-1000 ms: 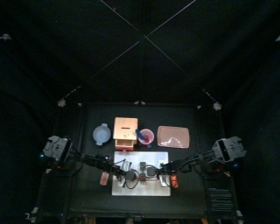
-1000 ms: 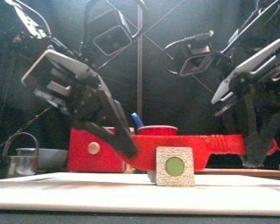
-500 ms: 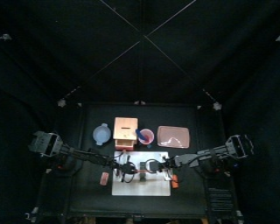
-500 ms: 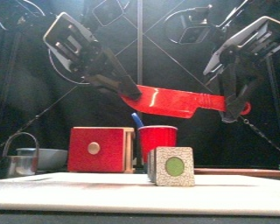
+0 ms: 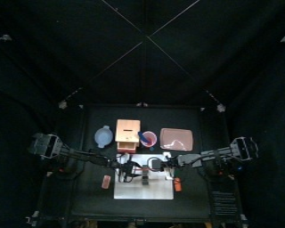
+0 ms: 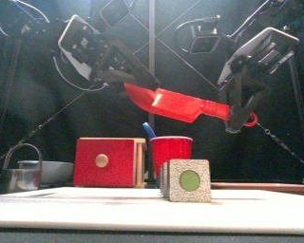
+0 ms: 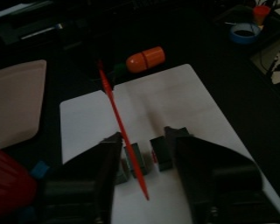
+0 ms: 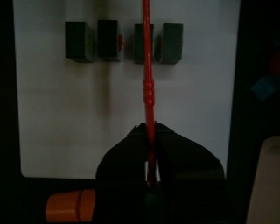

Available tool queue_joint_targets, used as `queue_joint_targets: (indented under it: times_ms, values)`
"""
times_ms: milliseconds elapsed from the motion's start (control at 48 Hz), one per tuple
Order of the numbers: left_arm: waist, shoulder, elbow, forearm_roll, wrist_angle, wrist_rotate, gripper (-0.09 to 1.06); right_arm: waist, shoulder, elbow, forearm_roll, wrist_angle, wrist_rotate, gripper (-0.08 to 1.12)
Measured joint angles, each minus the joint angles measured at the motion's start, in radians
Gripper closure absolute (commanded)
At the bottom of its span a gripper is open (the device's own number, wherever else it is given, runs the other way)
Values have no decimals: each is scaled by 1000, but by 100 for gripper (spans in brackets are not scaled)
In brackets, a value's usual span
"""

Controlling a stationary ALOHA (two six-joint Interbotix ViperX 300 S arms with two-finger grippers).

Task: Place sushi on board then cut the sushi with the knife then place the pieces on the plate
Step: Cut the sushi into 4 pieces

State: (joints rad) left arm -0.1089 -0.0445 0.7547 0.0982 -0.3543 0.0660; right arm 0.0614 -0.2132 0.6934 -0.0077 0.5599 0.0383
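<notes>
Where the white board (image 6: 66, 201) lies at the front of the bench, your sushi roll (image 6: 186, 180) stands on it, four dark green blocks in a row with small gaps between them. Above the board, your right hand (image 6: 235, 112) is clamped on the handle of the red knife (image 6: 180, 104), which hangs clear of the sushi, its blade sloping up toward your left hand (image 6: 133, 82). That hand's jaws stand apart on either side of the blade, gripping nothing. An orange toy (image 8: 73, 206) lies just off the board's edge. Behind the board stand the wooden box (image 6: 110, 161) and red cup (image 6: 173, 152), and the pink tray (image 5: 177, 138) lies there too.
</notes>
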Motion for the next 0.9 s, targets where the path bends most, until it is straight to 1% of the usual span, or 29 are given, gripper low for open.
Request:
queue_joint_targets:
  times_ms: [42, 104, 188, 229, 312, 438, 500, 562, 646, 729, 896]
  values:
    - [3, -6, 3, -9, -15, 2, 4, -5, -12, 9, 8, 2, 0, 75]
    - [15, -21, 14, -15, -49, 3, 4, -14, -37, 35, 37, 2, 0, 76]
    - [41, -38, 31, -21, -100, 3, 4, -34, -67, 71, 100, 2, 2, 75]
    - [55, -40, 40, -21, -127, 6, 4, -44, -84, 89, 144, 3, 2, 75]
    - [72, -40, 58, -23, -170, 20, 4, -67, -123, 138, 290, 3, 14, 75]
    - [78, -40, 81, -23, -212, 55, 4, -86, -175, 202, 469, 3, 120, 75]
    - [84, -40, 89, -25, -232, 72, 4, -86, -196, 233, 514, 5, 213, 75]
    - [89, -41, 92, -25, -244, 86, 4, -86, -213, 259, 518, 3, 336, 75]
    - [94, -40, 92, -23, -258, 100, 4, -77, -232, 284, 485, 3, 518, 75]
    - [94, -41, 91, -25, -267, 100, 4, -35, -244, 288, 413, -3, 706, 75]
    - [94, -41, 101, -25, -285, 100, 4, 75, -245, 290, 281, -23, 1083, 75]
